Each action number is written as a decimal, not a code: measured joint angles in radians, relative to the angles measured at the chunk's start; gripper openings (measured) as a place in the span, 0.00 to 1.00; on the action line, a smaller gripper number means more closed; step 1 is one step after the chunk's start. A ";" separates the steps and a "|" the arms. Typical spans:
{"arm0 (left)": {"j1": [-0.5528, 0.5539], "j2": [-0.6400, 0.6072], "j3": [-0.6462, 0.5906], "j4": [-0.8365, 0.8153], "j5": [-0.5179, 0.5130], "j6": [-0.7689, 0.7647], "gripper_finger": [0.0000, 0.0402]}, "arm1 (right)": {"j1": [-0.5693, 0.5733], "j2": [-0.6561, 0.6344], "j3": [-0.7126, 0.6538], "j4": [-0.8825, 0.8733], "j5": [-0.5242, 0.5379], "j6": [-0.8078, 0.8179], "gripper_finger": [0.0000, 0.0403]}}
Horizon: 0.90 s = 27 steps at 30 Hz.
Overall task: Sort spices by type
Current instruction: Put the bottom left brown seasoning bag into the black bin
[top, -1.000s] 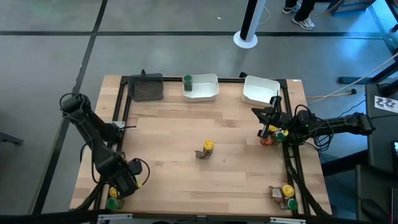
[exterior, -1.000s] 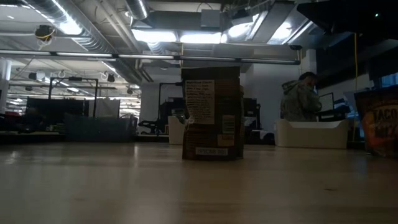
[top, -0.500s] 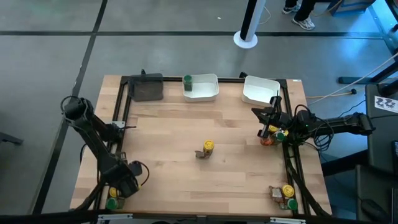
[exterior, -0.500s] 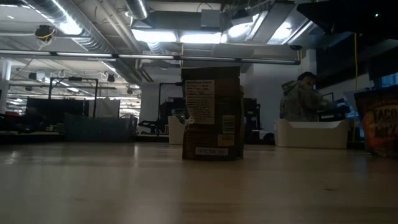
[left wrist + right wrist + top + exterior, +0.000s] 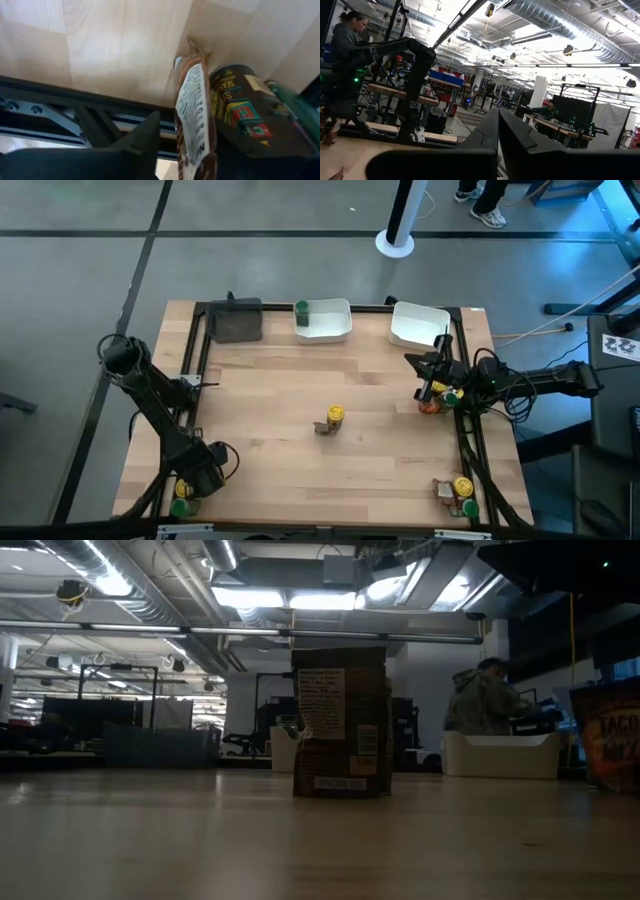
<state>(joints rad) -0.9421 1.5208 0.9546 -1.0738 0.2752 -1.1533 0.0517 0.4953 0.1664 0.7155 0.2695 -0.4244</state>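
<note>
Below, left pincer (image 5: 200, 165) closing around flat glossy spice packet (image 5: 196, 115); wooden table (image 5: 300, 390).

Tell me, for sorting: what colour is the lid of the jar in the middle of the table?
Yellow; the jar shows best in the high view.

The table (image 5: 300, 380) was pale blond wood edged by a black frame (image 5: 200, 340). Toward twelve o'clock sat a dark grey tray (image 5: 237, 321) and two white trays (image 5: 335, 330), one holding a green-lidded jar (image 5: 301, 309). At centre stood a yellow-lidded jar (image 5: 336, 414) beside a brown packet (image 5: 340, 722) bearing a white label. Toward seven o'clock, a brown-and-white printed pouch (image 5: 195, 115) touched a dark jar (image 5: 245, 115) patterned red, green and yellow.
</note>
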 joint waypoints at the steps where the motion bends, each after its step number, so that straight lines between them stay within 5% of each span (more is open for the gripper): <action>1: 0.000 0.000 0.000 0.004 0.002 0.018 0.24 | 0.000 0.000 0.000 0.000 0.000 0.000 0.04; 9: 0.038 -0.003 0.000 0.008 0.003 0.127 0.02 | 0.000 0.000 0.000 0.000 0.000 0.000 0.04; 27: 0.384 -0.100 0.069 -0.203 -0.057 0.247 0.01 | 0.000 0.000 0.000 0.001 0.008 -0.001 0.04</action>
<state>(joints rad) -0.5581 1.4206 1.0239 -1.2769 0.2181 -0.9062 0.0517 0.4952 0.1661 0.7167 0.2776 -0.4251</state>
